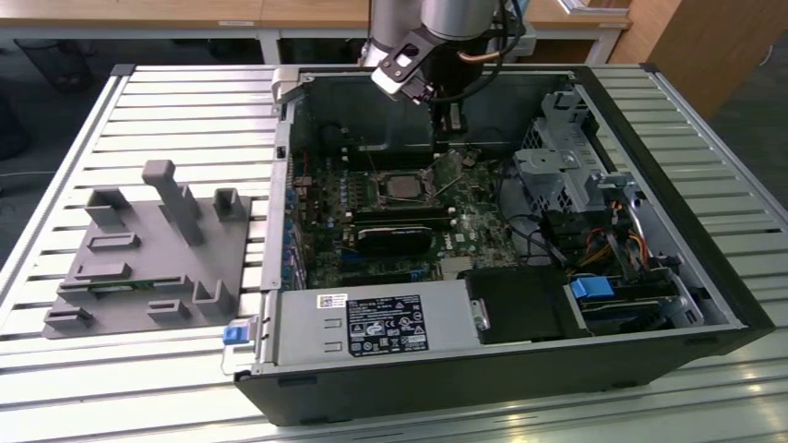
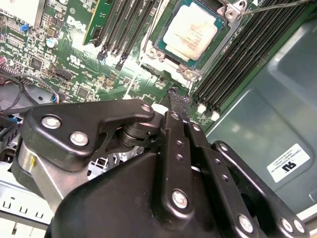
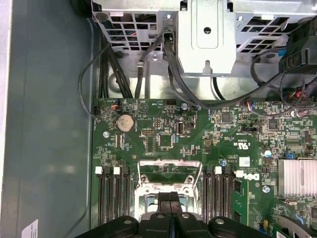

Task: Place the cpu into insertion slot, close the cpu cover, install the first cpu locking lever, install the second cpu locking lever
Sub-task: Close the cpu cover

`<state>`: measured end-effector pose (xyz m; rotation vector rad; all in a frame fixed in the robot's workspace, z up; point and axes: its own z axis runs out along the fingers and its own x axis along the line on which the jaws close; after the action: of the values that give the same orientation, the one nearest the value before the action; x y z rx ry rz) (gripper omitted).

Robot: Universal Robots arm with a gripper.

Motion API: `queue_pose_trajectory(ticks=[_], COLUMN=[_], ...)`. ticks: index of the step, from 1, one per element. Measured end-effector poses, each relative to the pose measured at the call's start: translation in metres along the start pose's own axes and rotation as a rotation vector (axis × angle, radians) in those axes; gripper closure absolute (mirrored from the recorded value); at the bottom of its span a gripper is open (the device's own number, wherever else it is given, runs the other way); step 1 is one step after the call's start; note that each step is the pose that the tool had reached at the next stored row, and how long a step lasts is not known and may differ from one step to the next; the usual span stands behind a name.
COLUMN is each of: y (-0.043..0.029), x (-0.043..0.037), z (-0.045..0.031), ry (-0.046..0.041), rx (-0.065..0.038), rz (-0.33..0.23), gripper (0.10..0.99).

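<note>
The cpu [image 2: 190,32] lies flat in the insertion slot [image 2: 154,51] with its metal top up. It is square, so it has no long axis. The gripper [image 2: 178,96] hangs just beside it, its 2 fingers pressed together with nothing seen between them. The computer case [image 1: 493,388] lies open on a slatted metal table [image 1: 173,101], near 1 grey fixture [image 1: 136,258]. A white label [image 2: 292,166] sits on the case wall.

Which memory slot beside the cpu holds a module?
The one farthest from the cpu on the side away from the grey case wall: a green module stands in it, while the other slots look empty.
</note>
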<state>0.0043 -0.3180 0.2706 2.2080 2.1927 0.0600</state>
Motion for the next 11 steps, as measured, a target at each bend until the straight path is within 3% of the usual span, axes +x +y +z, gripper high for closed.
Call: queue_pose_trajectory(ticks=[11], y=[0.0035], x=[0.0002], z=[0.0002], ry=[0.0000], rx=[0.000], rz=[0.000], gripper=[0.980])
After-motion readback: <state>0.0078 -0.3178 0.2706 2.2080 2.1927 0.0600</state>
